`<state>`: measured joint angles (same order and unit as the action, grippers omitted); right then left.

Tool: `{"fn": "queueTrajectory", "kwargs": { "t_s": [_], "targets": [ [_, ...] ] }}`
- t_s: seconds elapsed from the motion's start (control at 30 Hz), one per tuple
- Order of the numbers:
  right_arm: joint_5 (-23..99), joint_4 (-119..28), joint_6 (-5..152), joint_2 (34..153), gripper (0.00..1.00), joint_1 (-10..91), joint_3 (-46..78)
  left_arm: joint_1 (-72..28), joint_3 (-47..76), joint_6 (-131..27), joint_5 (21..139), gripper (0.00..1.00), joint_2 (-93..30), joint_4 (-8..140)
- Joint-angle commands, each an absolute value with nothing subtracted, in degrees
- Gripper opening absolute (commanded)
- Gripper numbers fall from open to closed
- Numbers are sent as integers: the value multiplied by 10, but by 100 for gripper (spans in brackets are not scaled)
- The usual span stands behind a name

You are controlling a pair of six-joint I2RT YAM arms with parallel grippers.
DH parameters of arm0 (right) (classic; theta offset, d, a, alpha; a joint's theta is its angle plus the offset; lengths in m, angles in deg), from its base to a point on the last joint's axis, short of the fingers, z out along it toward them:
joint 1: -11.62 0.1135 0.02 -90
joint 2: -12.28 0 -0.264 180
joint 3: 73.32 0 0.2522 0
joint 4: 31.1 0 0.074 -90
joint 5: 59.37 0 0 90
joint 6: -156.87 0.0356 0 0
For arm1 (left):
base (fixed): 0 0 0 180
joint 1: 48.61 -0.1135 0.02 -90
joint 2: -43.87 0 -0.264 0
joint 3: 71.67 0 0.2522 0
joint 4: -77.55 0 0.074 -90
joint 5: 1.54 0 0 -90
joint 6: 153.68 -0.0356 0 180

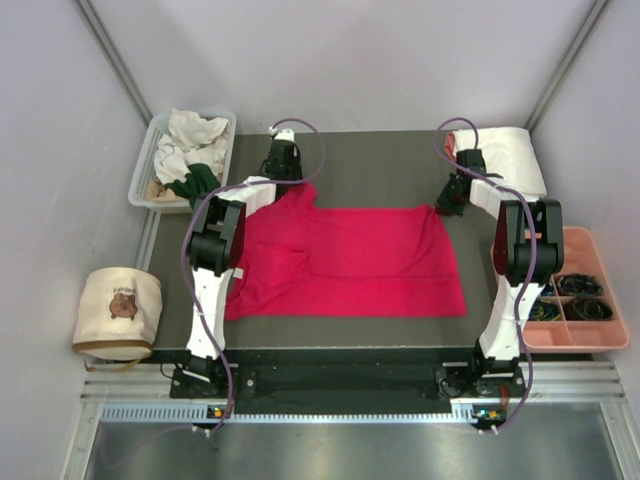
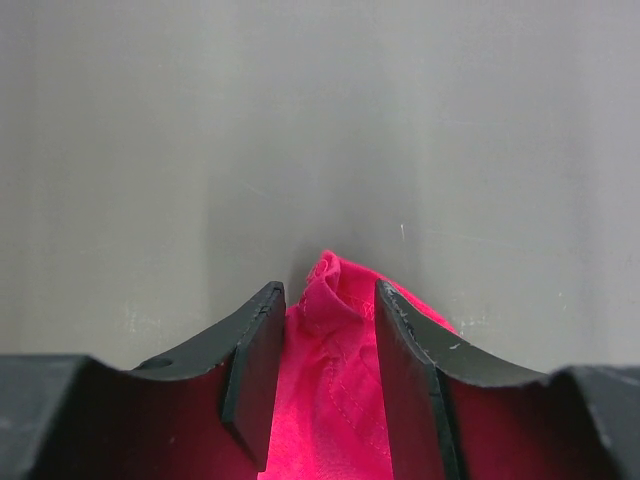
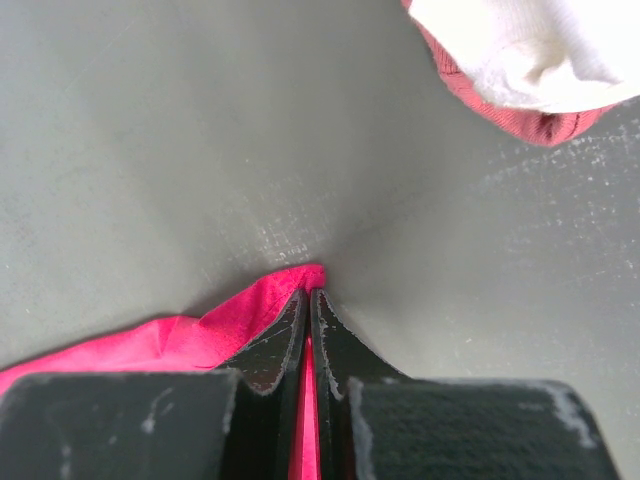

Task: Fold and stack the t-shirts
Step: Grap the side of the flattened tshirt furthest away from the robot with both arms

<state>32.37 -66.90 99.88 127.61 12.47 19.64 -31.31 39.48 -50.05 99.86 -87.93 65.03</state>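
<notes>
A crimson-red t-shirt (image 1: 350, 260) lies spread flat on the dark table. My left gripper (image 1: 285, 172) is at its far left shoulder. In the left wrist view the jaws (image 2: 328, 290) stand partly apart, not yet closed, around a thick bunch of the red cloth (image 2: 330, 380) that fills the gap between them. My right gripper (image 1: 447, 205) holds the shirt's far right corner. In the right wrist view its jaws (image 3: 310, 292) are pinched tight on a thin red fold (image 3: 150, 345). A folded cream-white t-shirt (image 1: 505, 155) lies at the back right on a salmon-pink one (image 3: 520, 125).
A white bin (image 1: 140, 190) at the back left holds crumpled white (image 1: 195, 130), dark green (image 1: 200, 180) and tan (image 1: 158, 188) shirts. A beige bear-print bag (image 1: 118, 305) sits off the table's left. A salmon tray (image 1: 600, 340) with dark cables stands at the right.
</notes>
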Motion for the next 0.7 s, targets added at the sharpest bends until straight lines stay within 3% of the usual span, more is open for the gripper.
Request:
{"fn": "queueTrajectory", "kwargs": {
  "t_s": [0.0, 0.67],
  "targets": [
    [327, -682, 994, 1300, 0, 119, 198, -314, 416, -495, 1002, 46, -864, 663],
    [330, -682, 994, 1301, 0, 119, 201, -314, 418, -495, 1009, 44, -852, 663]
  ]
}}
